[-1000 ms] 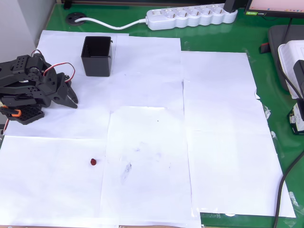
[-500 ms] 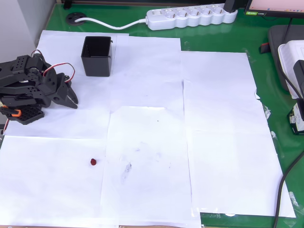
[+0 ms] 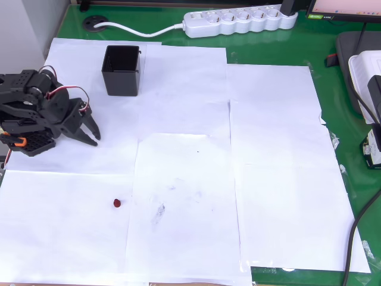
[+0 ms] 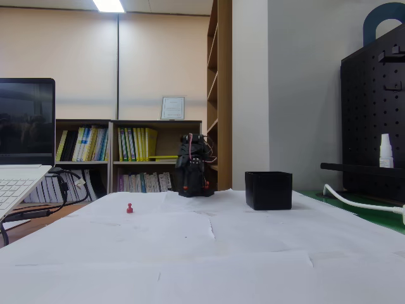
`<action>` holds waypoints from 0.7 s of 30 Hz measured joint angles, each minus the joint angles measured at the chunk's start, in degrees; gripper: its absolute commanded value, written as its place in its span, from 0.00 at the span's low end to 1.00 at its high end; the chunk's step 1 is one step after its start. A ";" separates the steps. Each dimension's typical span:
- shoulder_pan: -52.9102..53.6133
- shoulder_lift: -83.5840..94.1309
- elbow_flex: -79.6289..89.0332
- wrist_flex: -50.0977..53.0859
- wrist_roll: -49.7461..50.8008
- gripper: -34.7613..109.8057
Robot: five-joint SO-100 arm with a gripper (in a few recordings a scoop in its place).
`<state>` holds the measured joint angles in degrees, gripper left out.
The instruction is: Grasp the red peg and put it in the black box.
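White paper under one red peg (image 3: pixel 117 203), one black box (image 3: pixel 122 70), one empty hand (image 3: pixel 93 130) with fingers spread.

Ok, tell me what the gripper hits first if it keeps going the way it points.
In the overhead view the gripper, jaws parted, points right and slightly down the picture across bare white paper. The red peg lies below that line, the black box above it, so the way looks free; height is unclear.

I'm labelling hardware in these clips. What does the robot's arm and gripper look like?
The arm is matte black, built from blocky, ribbed segments. Thin red, white and dark wires loop over its top, and an orange part shows at its base. The gripper has two black, pointed, claw-like fingers.
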<state>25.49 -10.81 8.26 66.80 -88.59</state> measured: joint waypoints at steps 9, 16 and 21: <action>7.56 11.34 0.44 -7.73 -8.70 0.24; 10.63 30.85 6.50 -8.61 -10.20 0.24; 11.60 37.00 6.94 -13.27 -14.77 0.24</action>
<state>37.09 26.19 15.21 53.53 -103.36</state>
